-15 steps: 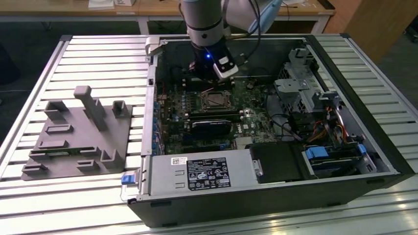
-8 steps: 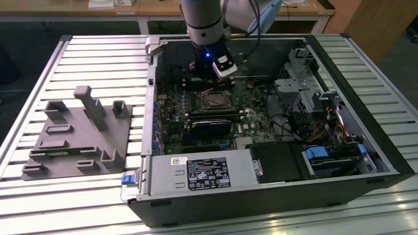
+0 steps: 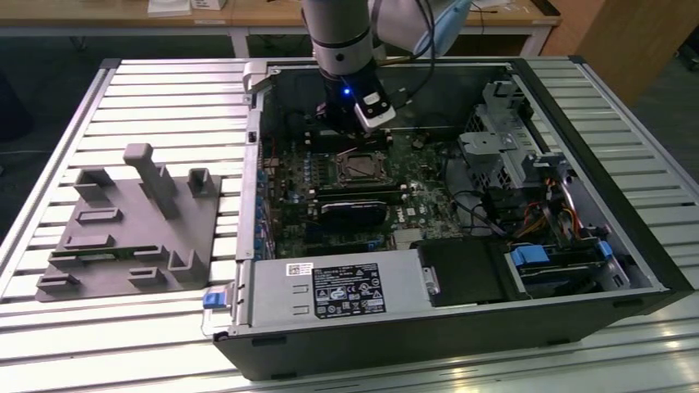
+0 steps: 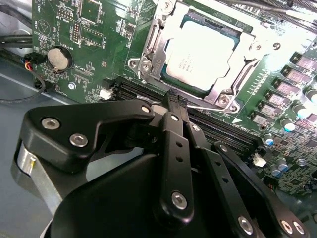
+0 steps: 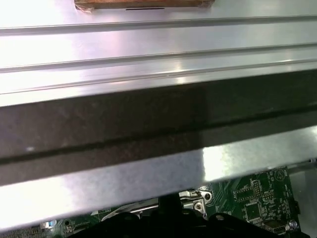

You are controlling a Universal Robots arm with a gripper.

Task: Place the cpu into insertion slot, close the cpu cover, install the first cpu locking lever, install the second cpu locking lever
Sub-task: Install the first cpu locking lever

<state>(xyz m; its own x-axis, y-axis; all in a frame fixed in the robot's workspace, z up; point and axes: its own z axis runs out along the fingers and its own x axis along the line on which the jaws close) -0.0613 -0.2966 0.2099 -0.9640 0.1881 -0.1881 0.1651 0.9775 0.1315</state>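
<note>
In the second wrist view the cpu [image 4: 198, 54] lies flat in the insertion slot [image 4: 225, 101], pale metal face up. The cpu cover [image 4: 151, 47] is folded down around it as a grey metal frame. A thin silvery locking lever [image 4: 210, 105] runs along the socket's edge nearest the gripper. My gripper [image 4: 174, 99] is shut, its black fingertips together right at that lever beside the socket. I cannot tell whether they touch it. From the exterior view, the gripper [image 3: 355, 131] hangs inside the open computer case just behind the insertion slot [image 3: 361, 168].
Long black memory slots [image 4: 223, 131] lie between gripper and socket, and a coin battery [image 4: 59, 58] sits on the board. The case wall [image 5: 148, 124] is close behind the wrist. A grey fixture block [image 3: 131, 229] stands on the slatted table at the exterior view's left.
</note>
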